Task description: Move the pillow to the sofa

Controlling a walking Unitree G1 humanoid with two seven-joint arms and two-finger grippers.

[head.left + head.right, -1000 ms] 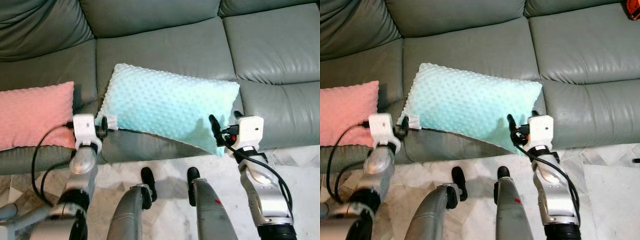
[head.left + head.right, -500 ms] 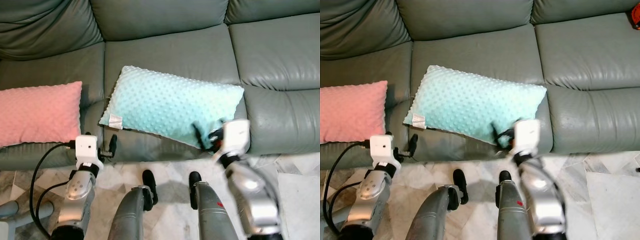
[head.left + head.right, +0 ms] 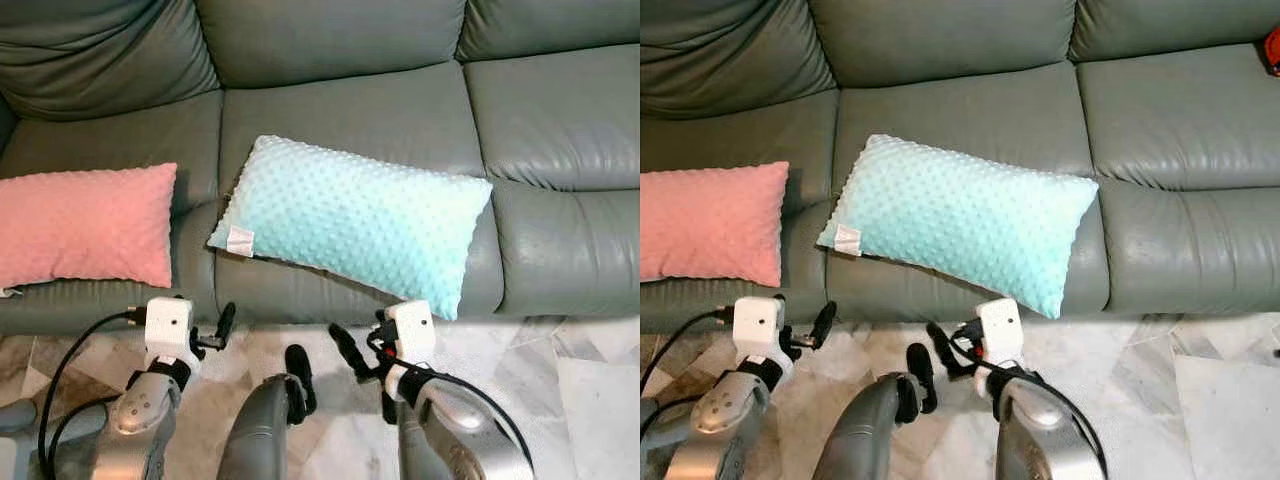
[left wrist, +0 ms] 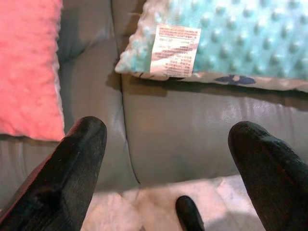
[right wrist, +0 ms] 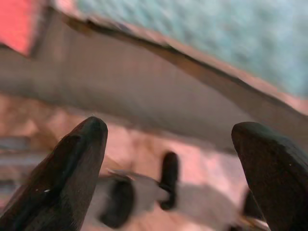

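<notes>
Nearest the robot, both arms are low over the marble floor (image 3: pixel 590 390) in front of the sofa (image 3: pixel 340 120). The left tool (image 4: pixel 168 159) has its fingers spread wide with nothing between them, and the right tool (image 5: pixel 168 163) is likewise spread and empty. Just beyond them the teal pillow (image 3: pixel 350 215) lies on the middle seat cushion, its long axis running across the robot's front, its near right corner overhanging the seat edge. The right tool sits a little nearer that corner; the left faces the tagged corner. Judging from this, the pillow is already placed. A pink pillow (image 3: pixel 85 225) lies on the left seat.
</notes>
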